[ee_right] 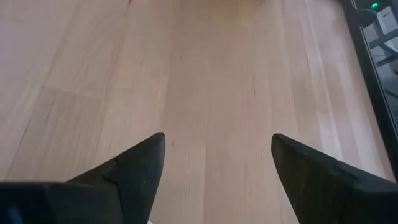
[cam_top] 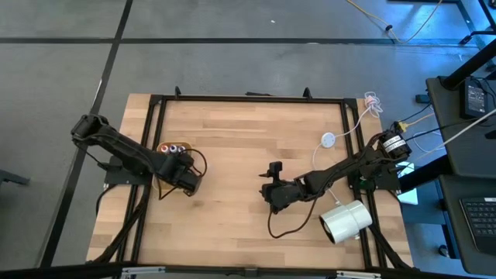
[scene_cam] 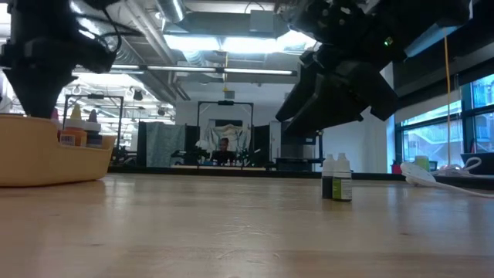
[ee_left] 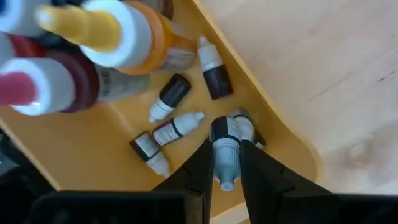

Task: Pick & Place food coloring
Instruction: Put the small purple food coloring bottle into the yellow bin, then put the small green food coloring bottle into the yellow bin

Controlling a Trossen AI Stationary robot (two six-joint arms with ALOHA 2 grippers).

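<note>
Left claw (ee_left: 226, 163) clenched on one food coloring bottle (ee_left: 225, 149), over tan tray (ee_left: 87, 149) holding more small bottles (ee_left: 176, 128). Right claw (ee_right: 214, 165) released, above bare tabletop (ee_right: 217, 74). Two food coloring bottles (scene_cam: 337, 178) upright, touching, on tabletop beneath right arm.

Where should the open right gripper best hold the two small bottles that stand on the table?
Probably one at a time, across the dark body, coming from above. The two bottles stand upright and touching, white caps up; the right gripper is open over bare wood.
</note>
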